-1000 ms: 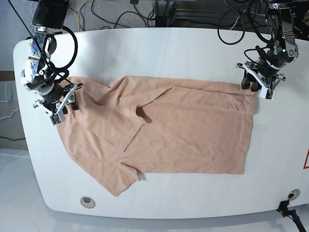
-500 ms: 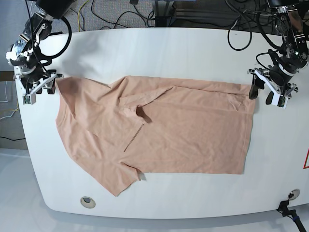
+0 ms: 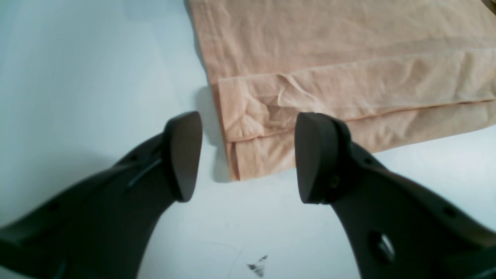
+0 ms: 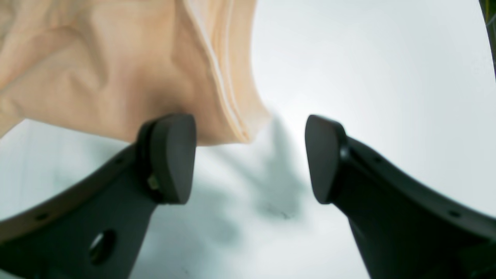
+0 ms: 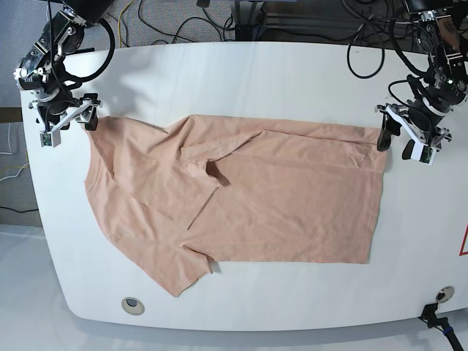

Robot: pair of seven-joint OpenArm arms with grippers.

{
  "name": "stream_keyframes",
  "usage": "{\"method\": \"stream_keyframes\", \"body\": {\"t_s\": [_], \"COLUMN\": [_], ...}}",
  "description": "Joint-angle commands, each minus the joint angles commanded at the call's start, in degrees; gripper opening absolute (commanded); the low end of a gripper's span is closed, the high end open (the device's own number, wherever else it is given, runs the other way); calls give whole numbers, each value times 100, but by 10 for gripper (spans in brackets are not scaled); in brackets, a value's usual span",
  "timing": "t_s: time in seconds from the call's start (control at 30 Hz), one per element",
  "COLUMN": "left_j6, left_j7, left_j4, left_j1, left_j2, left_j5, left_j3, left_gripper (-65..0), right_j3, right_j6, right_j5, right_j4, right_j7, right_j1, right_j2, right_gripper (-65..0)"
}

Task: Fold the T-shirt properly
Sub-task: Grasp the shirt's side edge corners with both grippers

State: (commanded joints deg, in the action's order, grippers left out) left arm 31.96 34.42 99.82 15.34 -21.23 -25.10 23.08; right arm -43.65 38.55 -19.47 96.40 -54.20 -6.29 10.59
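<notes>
The peach T-shirt [image 5: 248, 197] lies spread flat on the white table [image 5: 241, 80], hem to the right, sleeves and collar to the left; no yellow print shows. My left gripper [image 5: 398, 145] is open and empty just right of the hem's far corner. In the left wrist view the folded hem corner [image 3: 255, 128] lies between and just beyond its fingers [image 3: 182, 155], untouched. My right gripper [image 5: 67, 126] is open and empty at the far sleeve's corner. In the right wrist view the sleeve edge [image 4: 217, 77] sits just beyond its left finger [image 4: 174, 155].
The table's rounded edge runs close outside the right gripper. Cables and equipment [image 5: 292, 18] lie behind the far edge. A round hole [image 5: 131, 304] is at the front left, a red mark [image 5: 463, 241] at the right edge, and a dark smudge [image 3: 257, 267] is under the left gripper.
The right gripper pulled the far sleeve up and left, flattening the shirt, let go, and now sits at its corner. The left gripper backed right off the hem corner, then held still.
</notes>
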Motion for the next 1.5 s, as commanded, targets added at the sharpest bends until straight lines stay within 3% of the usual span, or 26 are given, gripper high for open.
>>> {"method": "stream_keyframes", "body": {"t_s": [0.23,0.43,0.87,1.27,1.37,1.5], "left_j6": [0,0,0,18,334,396], "left_j7": [0,0,-9,18,18,0], "left_j4": [9,0,-9,-88,-255,-536], "left_j1": [0,0,0,0,0,-9], "left_j2": [0,0,0,18,18,18], "left_j5": [0,0,9,-18,-18,-26], "left_j3": [0,0,9,9,0,0], "left_gripper": [-290,-290,-291,-286,-284,-284], "right_j3": [0,-18,9,9,9,9], "right_j6": [0,0,0,0,0,0], "right_j5": [-18,-18,9,9,9,9], "right_j4": [-703,-765,-782,-782,-782,-888], "right_j7": [26,35,35,26,26,26], "right_j1": [220,229,519,519,519,519], "right_j2": [-35,-18,-9,0,0,-9], "right_gripper": [-225,-240,-645,-650,-650,-650]}}
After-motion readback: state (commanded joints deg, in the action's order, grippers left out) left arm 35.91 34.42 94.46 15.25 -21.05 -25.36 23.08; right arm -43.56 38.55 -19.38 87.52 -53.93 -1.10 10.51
